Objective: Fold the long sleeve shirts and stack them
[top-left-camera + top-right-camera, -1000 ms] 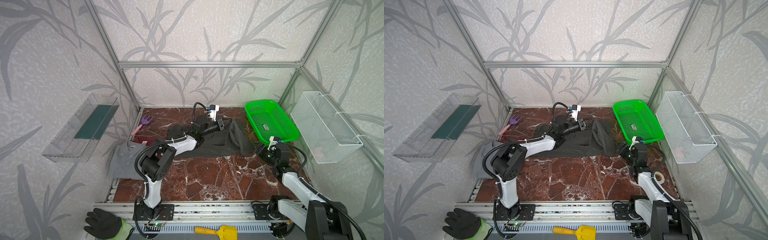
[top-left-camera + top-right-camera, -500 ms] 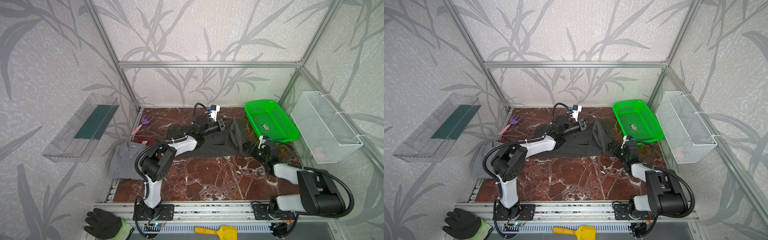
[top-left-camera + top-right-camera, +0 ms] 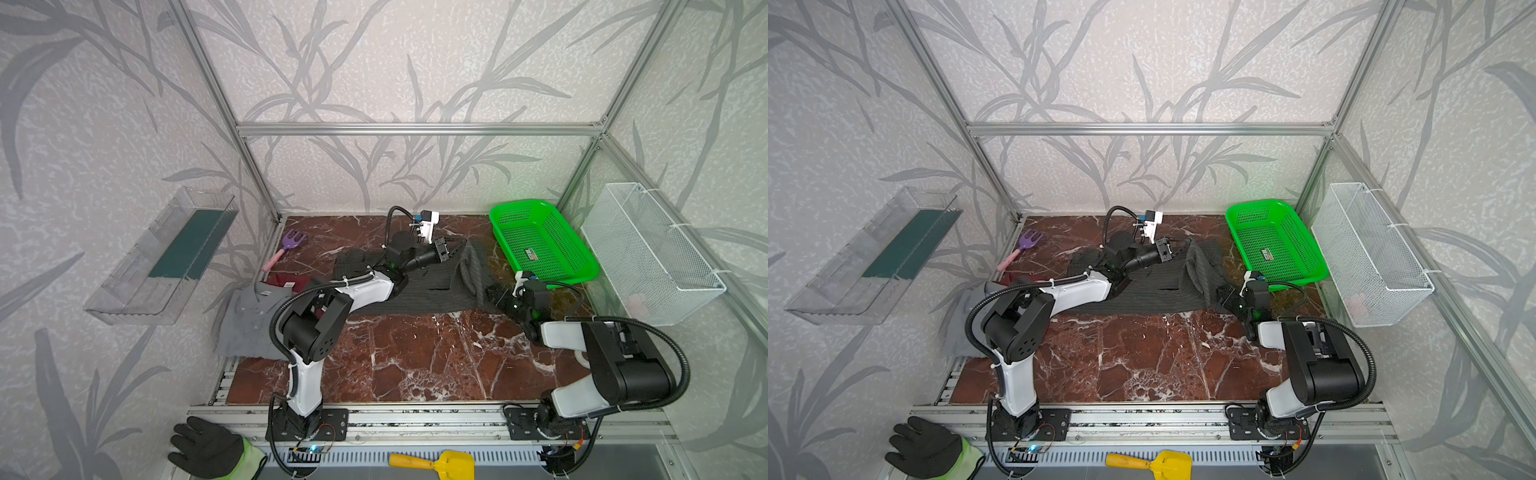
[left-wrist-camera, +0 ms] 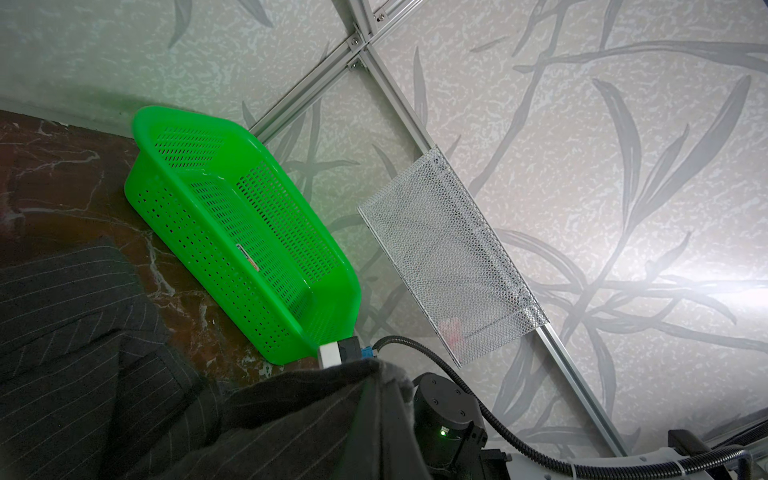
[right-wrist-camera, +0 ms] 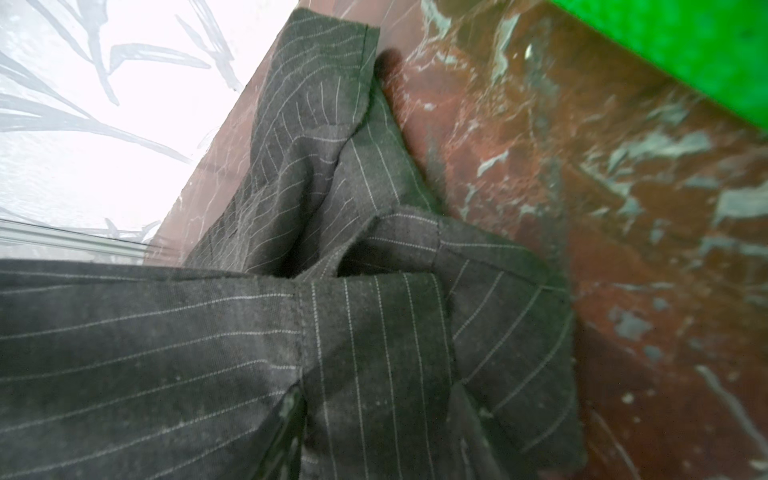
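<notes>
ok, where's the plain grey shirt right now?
In a top view the grey shirt lies at the left edge of the table, just in front of the dark red shirt.

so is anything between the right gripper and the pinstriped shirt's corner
Nothing visible. In a top view the right gripper sits right at the pinstriped shirt's near right corner, with bare marble table and the green basket beside them.

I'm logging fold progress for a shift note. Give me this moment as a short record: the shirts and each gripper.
pinstriped shirt: spread across the back of the table, right part lifted
left gripper: shut on the raised fabric of the pinstriped shirt
right gripper: low at that shirt's near right corner; opening cannot be told
grey shirt: lying at the table's left edge
dark red shirt: partly showing just behind the grey shirt
green basket: right rear corner
</notes>
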